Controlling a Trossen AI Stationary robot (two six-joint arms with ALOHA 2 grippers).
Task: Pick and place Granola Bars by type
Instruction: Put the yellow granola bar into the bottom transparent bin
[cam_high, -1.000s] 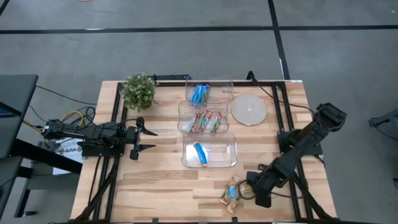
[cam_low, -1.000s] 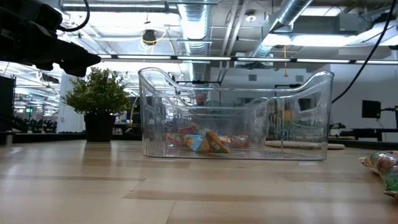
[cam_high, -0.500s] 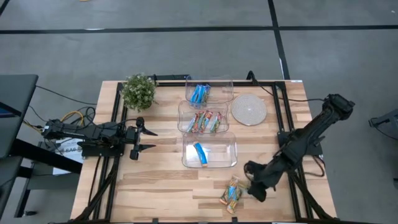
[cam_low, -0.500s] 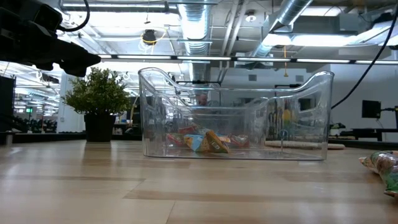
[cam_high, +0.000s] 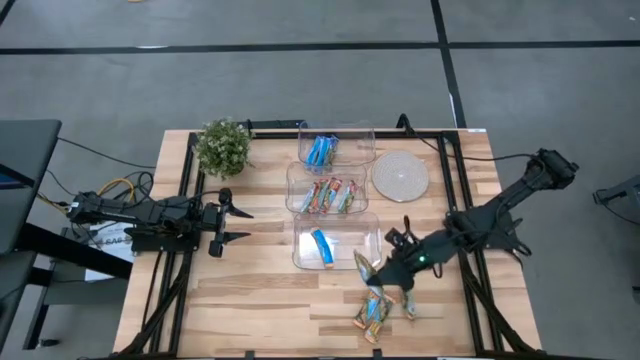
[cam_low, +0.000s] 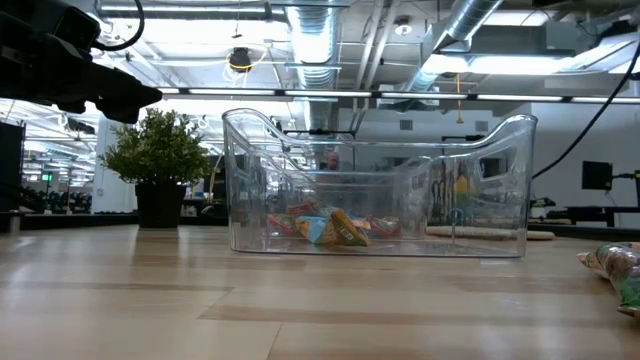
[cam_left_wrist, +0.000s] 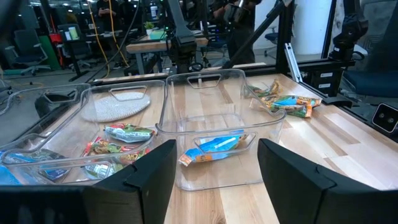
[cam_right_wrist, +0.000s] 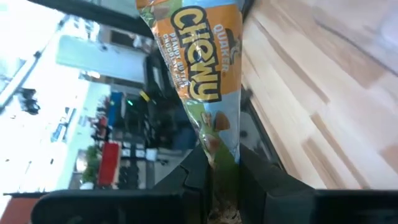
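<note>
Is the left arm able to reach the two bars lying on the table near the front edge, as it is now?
Probably not easily. The left gripper waits open at the table's left side; the loose bars lie far across, with the right gripper, shut on a bar, just above them.

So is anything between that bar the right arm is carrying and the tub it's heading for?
Nothing visible. The right gripper holds the bar in shut jaws just off the near tub's corner. Only the tub's own wall lies ahead, and one blue bar sits inside.
</note>
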